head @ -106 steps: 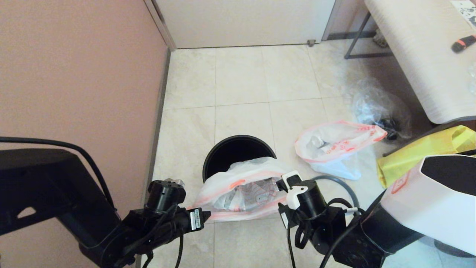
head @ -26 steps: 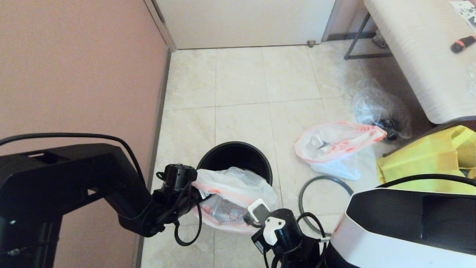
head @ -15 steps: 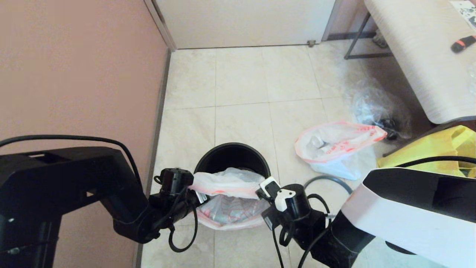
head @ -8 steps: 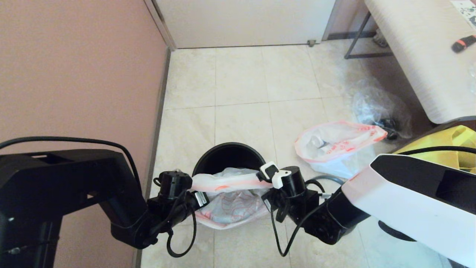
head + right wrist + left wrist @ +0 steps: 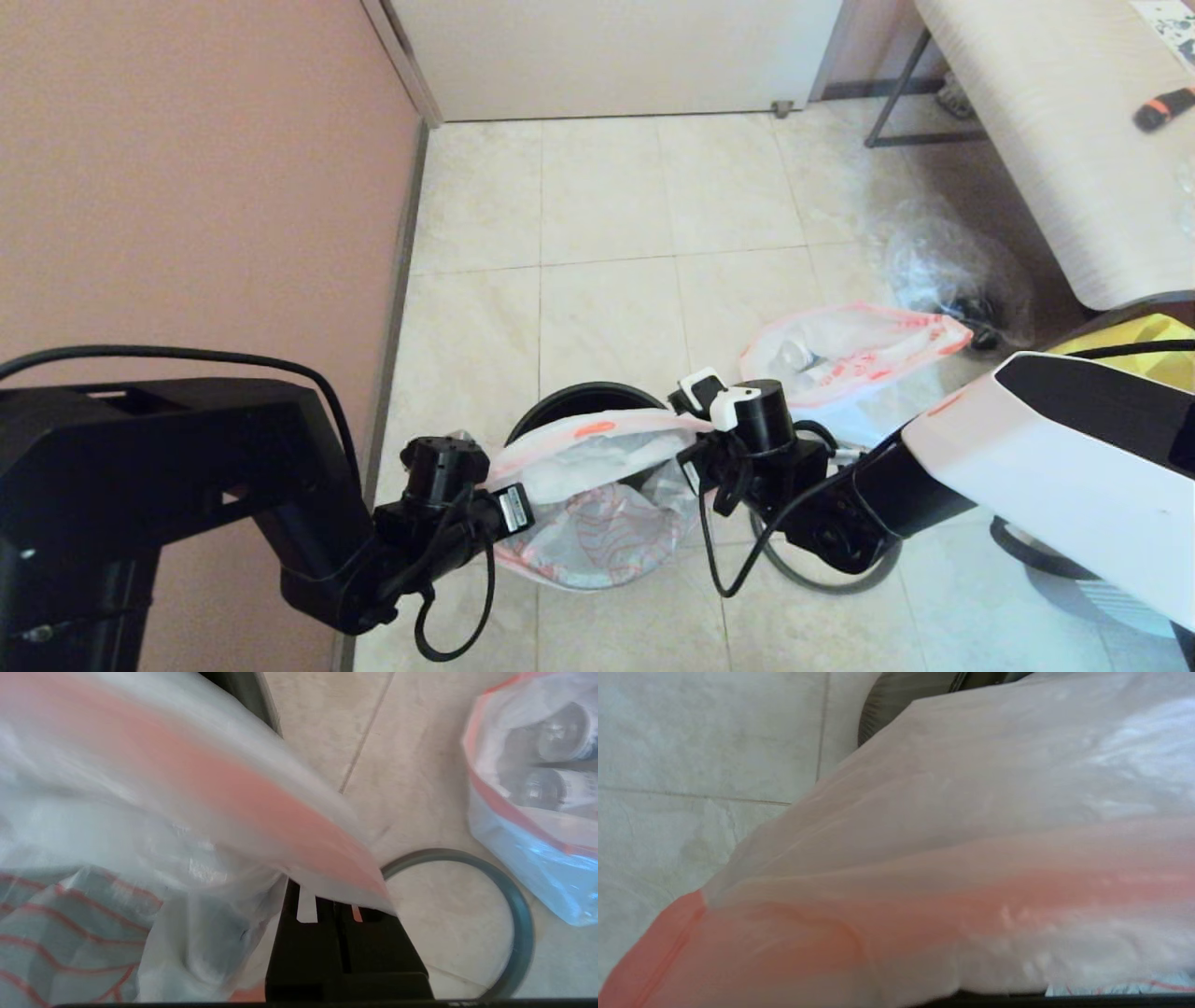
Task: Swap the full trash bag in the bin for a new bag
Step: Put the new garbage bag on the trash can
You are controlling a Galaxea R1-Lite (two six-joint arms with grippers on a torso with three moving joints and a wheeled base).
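No text can be read anywhere. The new bag (image 5: 597, 537) bears red line drawings that spell nothing legible, and the white sticker (image 5: 513, 511) by the left gripper (image 5: 504, 509) is too small to make out.

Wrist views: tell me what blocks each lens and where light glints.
Left wrist view: the new bag fills most of the frame. Right wrist view: it drapes over the right gripper; highlights glint on bottles inside the full trash bag.
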